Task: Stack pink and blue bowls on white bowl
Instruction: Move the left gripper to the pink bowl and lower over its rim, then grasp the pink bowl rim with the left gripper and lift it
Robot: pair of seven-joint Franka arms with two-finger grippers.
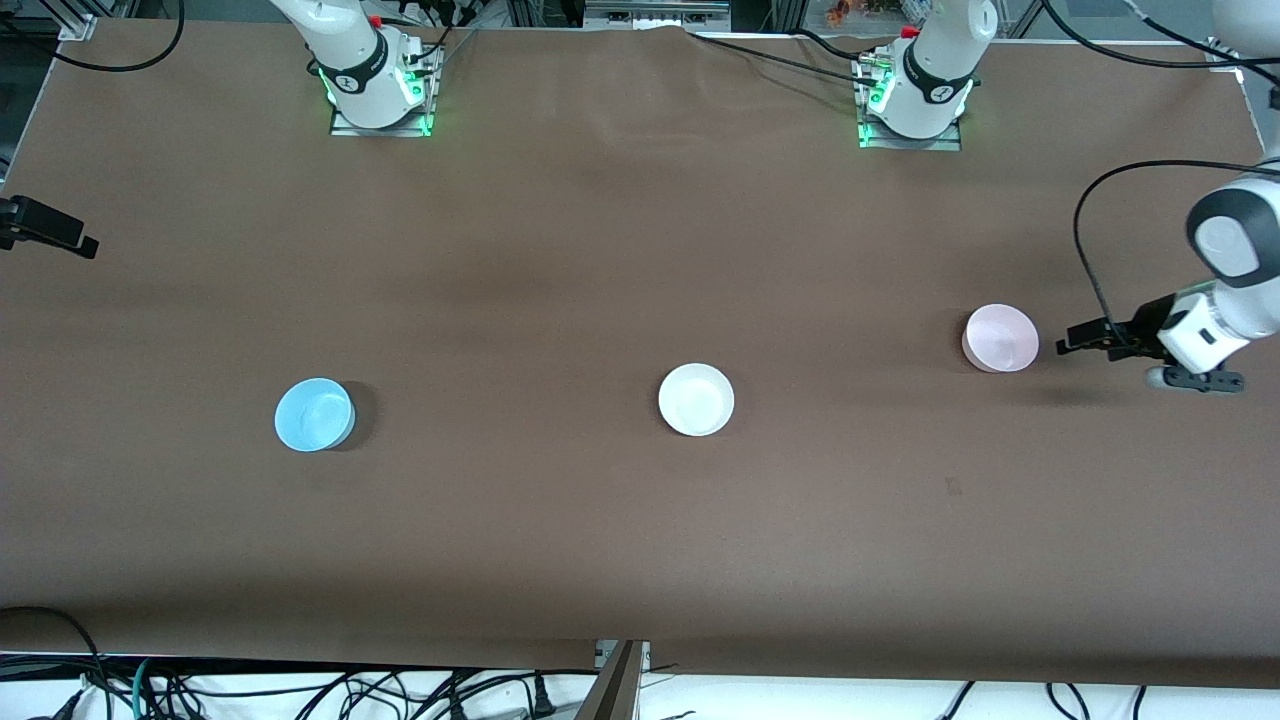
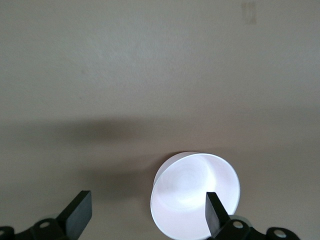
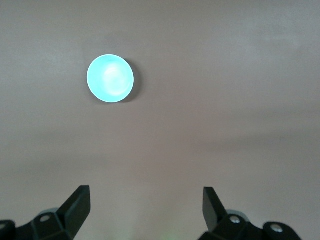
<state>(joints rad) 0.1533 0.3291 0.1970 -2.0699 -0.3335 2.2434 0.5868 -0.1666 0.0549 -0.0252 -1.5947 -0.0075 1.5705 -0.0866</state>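
While the right tool point(image 3: 145, 210) hangs open over bare brown bench point(image 1: 560, 250), the sky-blue round plastic bowl point(image 1: 314, 414) sits toward the right arm's end. A plain white plastic bowl point(image 1: 696, 400) lies mid-bench. Just beside the pale pink plastic bowl point(image 1: 1000, 338), toward the left arm's end, the left tool point(image 1: 1085, 338) hovers with fingers spread.

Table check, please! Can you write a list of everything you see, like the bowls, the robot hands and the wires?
Surface: brown table, flat, a small dark mark near the front camera.
Job's things: blue bowl at the right arm's end, white bowl mid-table, pink bowl at the left arm's end; all apart, none stacked.
Clutter: nothing seen.
Grippers: left gripper open, low beside the pink bowl; right gripper open, high over the table, blue bowl in its view.
Cables: black cable looping to the left arm; tangled wires below the table's edge.
Surroundings: metal frames along the top.
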